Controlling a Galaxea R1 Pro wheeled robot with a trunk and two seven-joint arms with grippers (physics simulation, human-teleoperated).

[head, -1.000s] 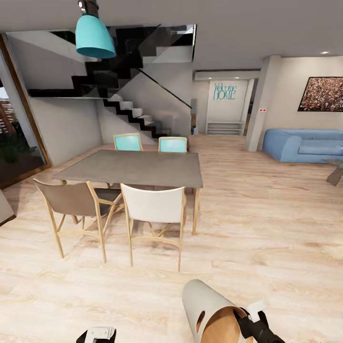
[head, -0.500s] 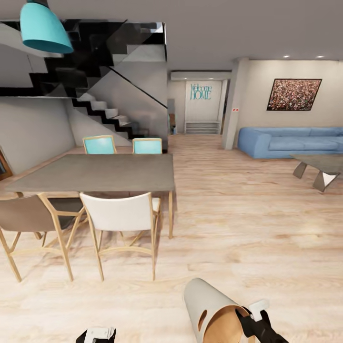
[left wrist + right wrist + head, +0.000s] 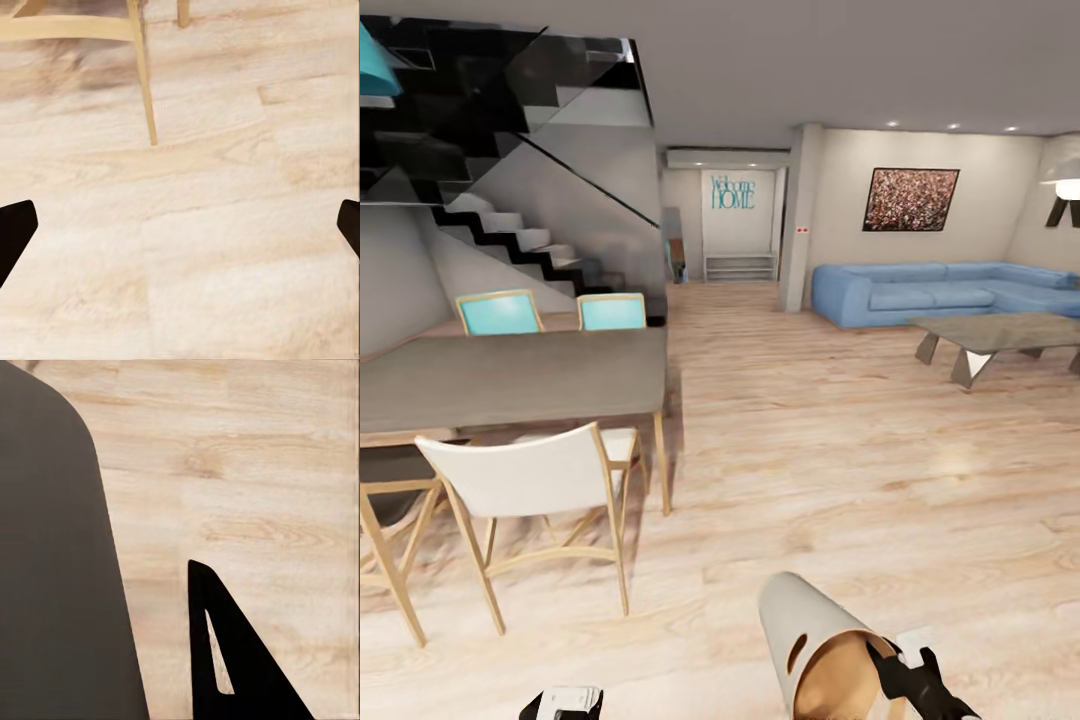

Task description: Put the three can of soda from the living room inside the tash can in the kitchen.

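View swung right, blue sofa nearer centre

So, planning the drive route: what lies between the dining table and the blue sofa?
In the head view, bare wood floor separates dining table from blue sofa.

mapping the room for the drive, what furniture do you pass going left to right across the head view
white chair → dining table → welcome home sign → blue sofa → coffee table
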